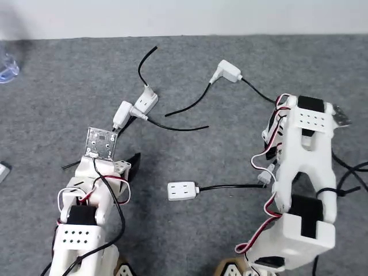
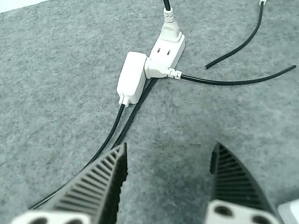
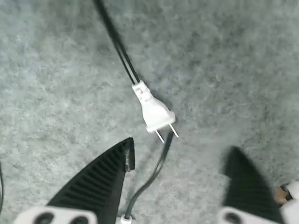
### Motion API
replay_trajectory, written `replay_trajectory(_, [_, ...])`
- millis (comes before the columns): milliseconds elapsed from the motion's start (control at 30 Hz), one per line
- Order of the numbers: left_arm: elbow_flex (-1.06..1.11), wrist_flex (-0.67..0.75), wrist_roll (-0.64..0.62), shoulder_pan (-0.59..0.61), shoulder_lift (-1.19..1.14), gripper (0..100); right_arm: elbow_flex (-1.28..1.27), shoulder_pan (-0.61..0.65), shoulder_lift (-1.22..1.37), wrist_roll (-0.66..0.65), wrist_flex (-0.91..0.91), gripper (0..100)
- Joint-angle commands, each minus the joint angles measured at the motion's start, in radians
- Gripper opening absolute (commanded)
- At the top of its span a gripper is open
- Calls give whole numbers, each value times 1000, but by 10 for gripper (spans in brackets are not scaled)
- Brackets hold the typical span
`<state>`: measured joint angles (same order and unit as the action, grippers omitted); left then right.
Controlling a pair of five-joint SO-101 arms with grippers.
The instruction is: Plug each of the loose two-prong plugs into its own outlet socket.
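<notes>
L tool: jaws wide apart, nothing held, hovering over grey tabletop near an outlet socket. A white angled plug sits against that socket's side; whether fully seated cannot be told. A second white outlet socket, turned on its side, lies touching beside it. R tool: jaws apart, empty, above a loose two-prong plug lying flat, prongs bare. A third outlet socket lies between the arms, slots showing.
</notes>
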<state>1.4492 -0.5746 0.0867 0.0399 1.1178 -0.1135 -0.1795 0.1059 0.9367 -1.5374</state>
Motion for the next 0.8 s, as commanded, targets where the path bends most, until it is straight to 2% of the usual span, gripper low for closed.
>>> replay_trajectory(0, [-7, 25, 8, -5, 14, 269, 55, 10, -44, 0, -30, 478])
replay_trajectory(100, [-7, 25, 8, -5, 14, 269, 104, 18, -42, -132, -67, 478])
replay_trajectory(233, [-7, 25, 8, -5, 14, 269, 249, 21, -31, -512, -162, 453])
replay_trajectory(300, [-7, 26, 8, -5, 14, 269, 304, 18, -18, -781, -200, 388])
replay_trajectory(433, [-7, 26, 8, -5, 14, 269, 324, 10, 44, -1442, -217, 236])
replay_trajectory(533, [-7, 26, 8, -5, 12, 269, 324, -33, 122, -1866, -162, 208])
replay_trajectory(600, [-7, 28, 8, -5, 12, 269, 328, -42, 163, -2013, -189, 208])
replay_trajectory(767, [-7, 28, 9, -5, 9, 269, 399, -76, 206, -2226, -202, 208])
